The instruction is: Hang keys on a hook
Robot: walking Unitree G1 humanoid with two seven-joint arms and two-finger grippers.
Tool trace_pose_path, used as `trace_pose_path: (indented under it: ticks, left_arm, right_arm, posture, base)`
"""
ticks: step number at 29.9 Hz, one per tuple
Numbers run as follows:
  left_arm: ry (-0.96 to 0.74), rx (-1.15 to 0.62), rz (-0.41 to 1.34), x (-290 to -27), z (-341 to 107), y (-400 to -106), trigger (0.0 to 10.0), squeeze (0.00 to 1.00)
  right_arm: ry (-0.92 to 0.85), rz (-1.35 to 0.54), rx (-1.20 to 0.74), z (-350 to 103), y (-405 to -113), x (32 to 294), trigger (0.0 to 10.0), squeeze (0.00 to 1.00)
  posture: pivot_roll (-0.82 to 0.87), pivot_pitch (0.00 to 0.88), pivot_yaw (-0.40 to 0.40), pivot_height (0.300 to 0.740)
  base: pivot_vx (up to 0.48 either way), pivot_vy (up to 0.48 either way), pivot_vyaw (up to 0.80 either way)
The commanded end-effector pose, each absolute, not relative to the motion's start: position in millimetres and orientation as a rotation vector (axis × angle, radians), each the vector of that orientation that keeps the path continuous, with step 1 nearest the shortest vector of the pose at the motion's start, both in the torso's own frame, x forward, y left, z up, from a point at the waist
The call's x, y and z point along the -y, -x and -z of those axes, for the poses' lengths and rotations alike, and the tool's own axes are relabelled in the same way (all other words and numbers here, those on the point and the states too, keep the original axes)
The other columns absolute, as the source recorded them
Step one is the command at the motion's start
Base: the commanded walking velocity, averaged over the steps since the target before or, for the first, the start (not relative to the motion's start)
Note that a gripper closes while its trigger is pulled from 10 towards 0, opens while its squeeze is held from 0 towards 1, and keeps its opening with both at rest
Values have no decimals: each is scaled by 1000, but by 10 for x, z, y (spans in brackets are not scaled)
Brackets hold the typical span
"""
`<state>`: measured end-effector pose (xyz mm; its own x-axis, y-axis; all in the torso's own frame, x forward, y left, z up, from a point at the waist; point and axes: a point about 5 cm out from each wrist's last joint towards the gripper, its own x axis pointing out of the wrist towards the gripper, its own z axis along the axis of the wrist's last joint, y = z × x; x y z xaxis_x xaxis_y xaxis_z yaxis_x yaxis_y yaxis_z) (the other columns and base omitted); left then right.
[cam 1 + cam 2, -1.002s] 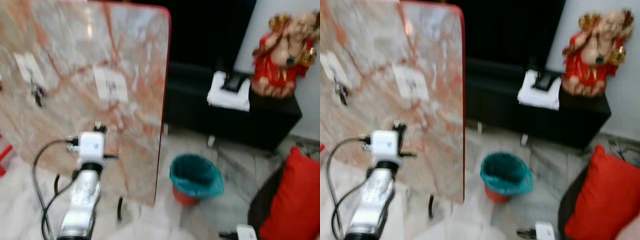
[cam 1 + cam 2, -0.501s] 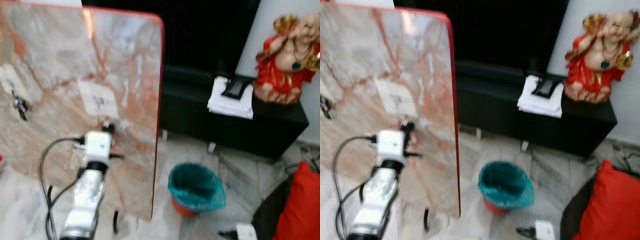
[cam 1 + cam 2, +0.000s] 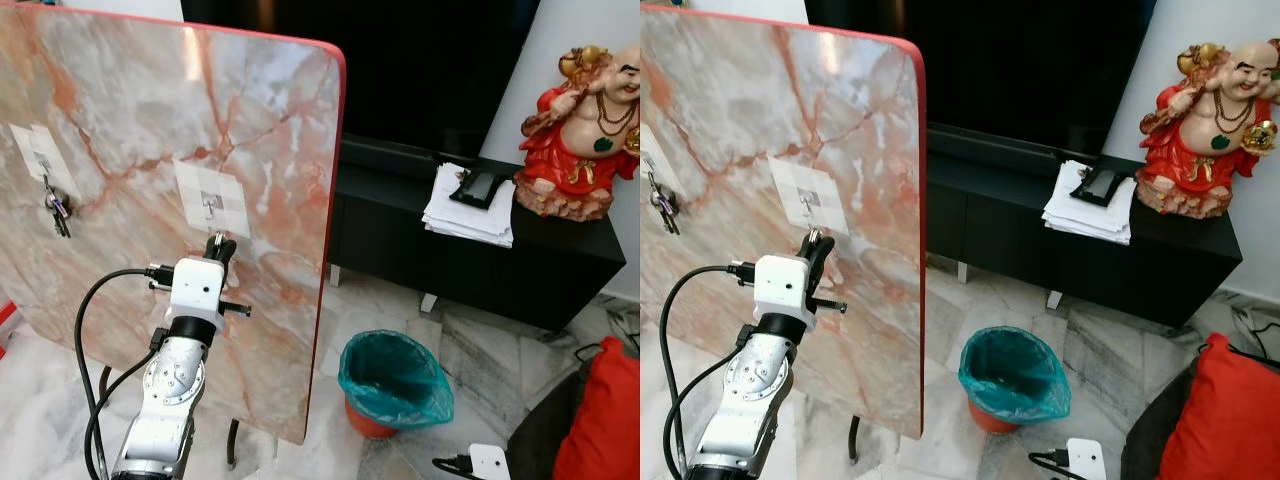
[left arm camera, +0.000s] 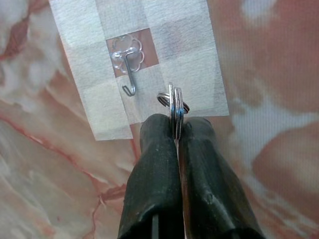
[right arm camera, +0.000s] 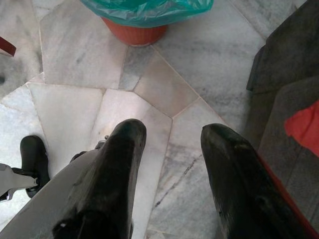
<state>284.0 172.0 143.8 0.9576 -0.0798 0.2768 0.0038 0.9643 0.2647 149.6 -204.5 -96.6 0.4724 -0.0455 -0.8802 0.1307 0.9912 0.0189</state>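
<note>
L gripper (image 4: 175, 130): raised up to the marble board (image 3: 130, 130); fingers clamped on the key ring (image 4: 173, 102), w/ the ring poking out past the tips.
Key ring: just beside the hook (image 4: 128, 69), a bit off to its side & below, not on it yet; only the ring shows, rest is hidden betw. the fingers.
Hook: clear flower-shaped base w/ wire hook, stuck on a white tape patch (image 3: 212, 197) mid-board.
Other keys (image 3: 55, 205): hang from a 2nd taped hook further L on the board, well apart.
Board: pink-veined marble, red edge, stands tilted on dark legs.
R gripper (image 5: 169, 144): hangs low over the marble floor (image 5: 99, 69), fingers apart, nothing in them.
Around: teal-lined bin (image 3: 392, 378) on floor R of board; black cabinet (image 3: 480, 255) behind w/ paper stack (image 3: 468, 205) & red figurine (image 3: 578, 135); red cushion (image 3: 605, 420) far R.
In the way: nothing betw. ring & hook.
</note>
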Motion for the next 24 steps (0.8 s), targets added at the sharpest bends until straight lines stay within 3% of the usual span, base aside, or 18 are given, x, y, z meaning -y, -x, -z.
trace_pose_path:
  ticks: [1, 24]
  left_arm:
    - [-276, 336, 43, -1711, -1570, -2858, 10000, 0]
    - [-119, 342, -35, -1904, -1722, -2924, 10000, 0]
  right_arm:
    - [-84, 114, -1067, 949, -1527, 2077, 10000, 0]
    - [-68, 105, -1070, 945, -1531, 2094, 10000, 0]
  posture:
    - [50, 0, -79, 740]
    - [47, 0, -88, 740]
  base:
    - [0, 0, 0]
    - [0, 0, 0]
